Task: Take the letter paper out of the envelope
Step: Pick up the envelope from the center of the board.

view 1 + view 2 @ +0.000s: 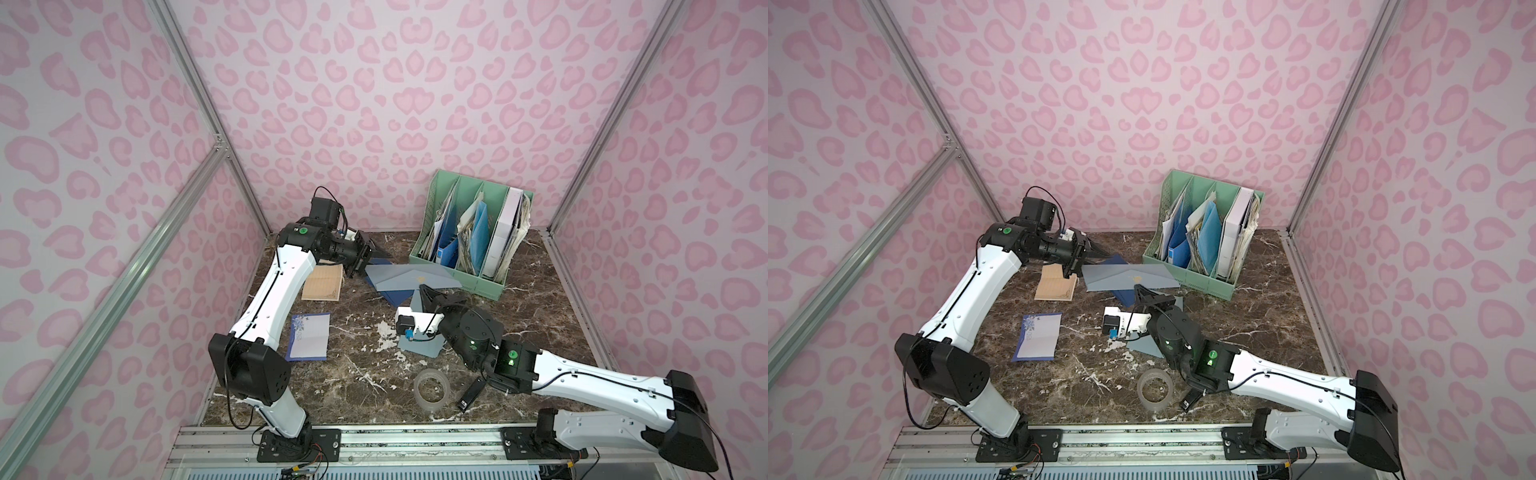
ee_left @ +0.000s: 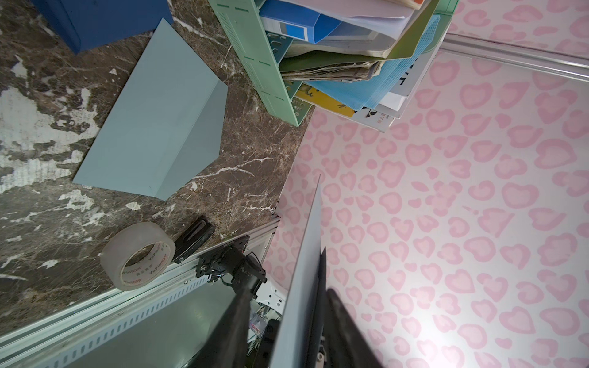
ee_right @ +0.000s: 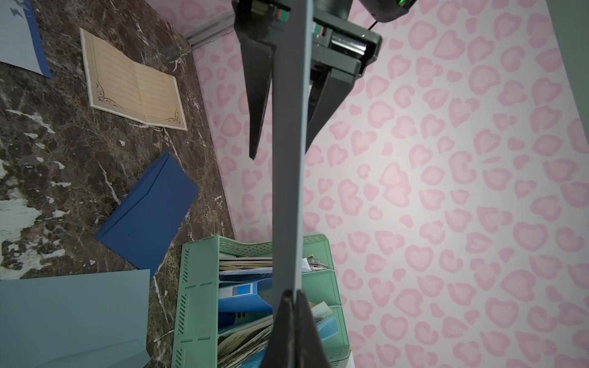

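A grey-blue envelope hangs edge-on above the table between my two arms. My right gripper is shut on one end of it, also seen in both top views. My left gripper straddles the other end. It is open: one finger stands clear of the envelope, and the other sits close against a dark edge beside it. From the right wrist view the left gripper has a finger on each side of the envelope. The letter paper is in plain view.
A tan lined sheet and a blue-bordered lined sheet lie on the marble table. Also there are a dark blue envelope, a second grey-blue envelope, a tape roll and a small black object. A green file rack stands at the back right.
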Robot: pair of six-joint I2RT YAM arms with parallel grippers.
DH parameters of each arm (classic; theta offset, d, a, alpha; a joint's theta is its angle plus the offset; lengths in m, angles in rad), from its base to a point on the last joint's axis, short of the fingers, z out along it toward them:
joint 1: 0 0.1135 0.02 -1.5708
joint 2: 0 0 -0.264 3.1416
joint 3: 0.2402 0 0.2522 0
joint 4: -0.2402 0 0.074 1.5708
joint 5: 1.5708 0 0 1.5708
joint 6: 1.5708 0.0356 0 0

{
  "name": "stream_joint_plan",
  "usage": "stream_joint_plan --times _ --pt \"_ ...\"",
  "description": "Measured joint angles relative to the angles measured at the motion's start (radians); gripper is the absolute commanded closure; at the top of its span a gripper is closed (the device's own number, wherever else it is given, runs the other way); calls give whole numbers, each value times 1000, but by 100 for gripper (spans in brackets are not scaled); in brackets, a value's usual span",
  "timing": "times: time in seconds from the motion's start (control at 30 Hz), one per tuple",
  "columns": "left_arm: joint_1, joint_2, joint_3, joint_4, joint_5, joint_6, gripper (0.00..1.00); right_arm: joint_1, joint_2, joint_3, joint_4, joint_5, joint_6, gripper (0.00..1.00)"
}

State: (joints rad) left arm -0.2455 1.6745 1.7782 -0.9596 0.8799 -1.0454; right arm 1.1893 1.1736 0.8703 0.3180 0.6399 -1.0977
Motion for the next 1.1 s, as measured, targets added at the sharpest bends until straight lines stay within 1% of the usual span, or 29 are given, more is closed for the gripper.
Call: stream_joint_plan --times 0.03,0.1,0.13,0.33,0.37,0.43,0.47,0.53,0.57,0.63,0.7,0.77,0.83,0.87,0.93,1.03,1.1 --pt "-1 -2 -10 10 1 1 83 3 2 1 3 6 -5 100" --pt "-2 -10 -30 32 1 -7 98 8 4 1 8 17 -6 100" --pt "-2 -15 -40 44 2 -20 100 9 5 1 10 19 -6 100" --pt "-2 -35 -65 116 7 -51 100 17 7 0 23 29 -6 100" --pt "-2 -40 -69 132 7 -58 100 17 7 0 23 29 -5 92" --pt "-2 -56 -85 179 2 -84 100 17 6 0 25 29 5 64" --pt "-2 -64 -93 203 -5 -85 100 16 6 0 29 28 21 54" --pt "-2 -83 -103 262 -30 -105 100 9 0 0 34 32 57 39" --pt "-2 -92 -106 293 -45 -105 100 2 -2 5 31 36 85 36" --pt "-2 -115 -111 354 -87 -105 100 -33 -13 49 -17 45 185 31" --pt "-2 -140 -132 423 -135 -100 100 -77 -32 109 -79 42 310 29" --pt "-3 -163 -168 498 -180 -93 100 -137 -55 171 -146 -6 455 27" --pt "-8 -182 -213 578 -231 -77 100 -233 -76 241 -238 -74 637 25" --pt "-13 -189 -230 607 -249 -65 100 -272 -83 263 -270 -105 706 24" --pt "-26 -204 -269 675 -292 -36 100 -386 -97 306 -345 -230 886 24" --pt "-53 -223 -309 765 -346 21 100 -519 -100 332 -415 -419 1116 20" --pt "-71 -235 -350 845 -373 58 100 -602 -90 333 -448 -559 1277 19"
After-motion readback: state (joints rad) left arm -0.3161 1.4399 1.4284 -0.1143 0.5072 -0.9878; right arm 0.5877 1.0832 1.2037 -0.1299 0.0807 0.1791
